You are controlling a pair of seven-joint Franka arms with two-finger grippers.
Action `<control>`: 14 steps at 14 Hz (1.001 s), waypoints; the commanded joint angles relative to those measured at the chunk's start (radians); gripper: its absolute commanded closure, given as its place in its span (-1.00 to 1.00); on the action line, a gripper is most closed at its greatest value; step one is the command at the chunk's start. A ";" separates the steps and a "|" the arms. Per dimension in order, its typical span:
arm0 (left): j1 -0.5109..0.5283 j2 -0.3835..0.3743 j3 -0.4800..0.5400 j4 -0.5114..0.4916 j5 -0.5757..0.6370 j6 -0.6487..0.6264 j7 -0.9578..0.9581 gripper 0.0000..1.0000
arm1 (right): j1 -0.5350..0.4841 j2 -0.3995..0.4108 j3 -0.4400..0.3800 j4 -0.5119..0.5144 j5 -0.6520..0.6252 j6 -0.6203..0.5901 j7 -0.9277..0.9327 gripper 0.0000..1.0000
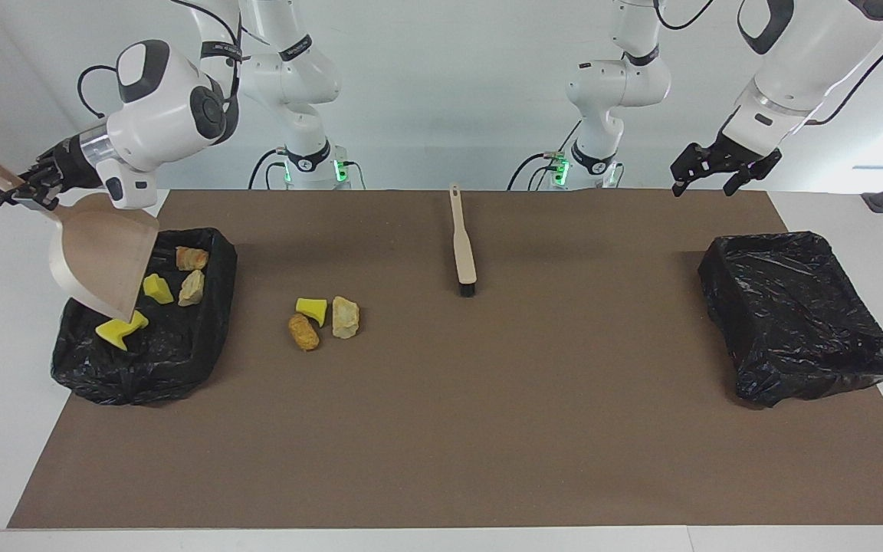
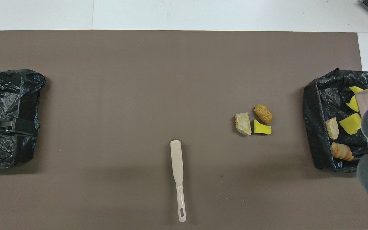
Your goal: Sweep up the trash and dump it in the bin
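Upper corner of the facing view, right arm's end: my right claw (image 1: 16, 188) is pinched shut on the handle of the beige dustpan (image 1: 100, 257). The pan is tipped steeply, mouth down, over the black-lined bin (image 1: 142, 383).

In that bin, lower in frame: two yellow sponge pieces (image 1: 156, 287) and two tan lumps (image 1: 192, 285). The pan's lip sits at one sponge; I cannot tell if it touches.

- Risk: pulling away low could hook the liner or flick that sponge over the rim.
- Risk: a thin handle held at its end may twist in my grip.

Centre-frame: three scraps (image 1: 324, 318) loose on the mat, unswept. The brush (image 1: 463, 245) lies higher in frame.

Upper edge, left arm's end: my left claw (image 1: 721, 165) is spread, empty, raised, well apart from the brush. A careless pickup could scatter the pile. The second bin (image 1: 802, 322) sits below it.
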 commanded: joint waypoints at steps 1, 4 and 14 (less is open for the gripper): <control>0.002 0.011 -0.010 0.015 0.013 -0.011 0.014 -1.00 | -0.006 -0.003 0.004 0.056 0.094 -0.015 -0.058 1.00; 0.011 -0.018 -0.010 -0.039 0.011 0.004 0.034 -1.00 | -0.017 -0.003 0.001 0.065 0.283 -0.016 -0.075 1.00; 0.062 -0.056 -0.006 -0.041 0.020 0.039 0.081 -1.00 | 0.009 0.010 0.016 0.062 0.831 -0.127 0.173 1.00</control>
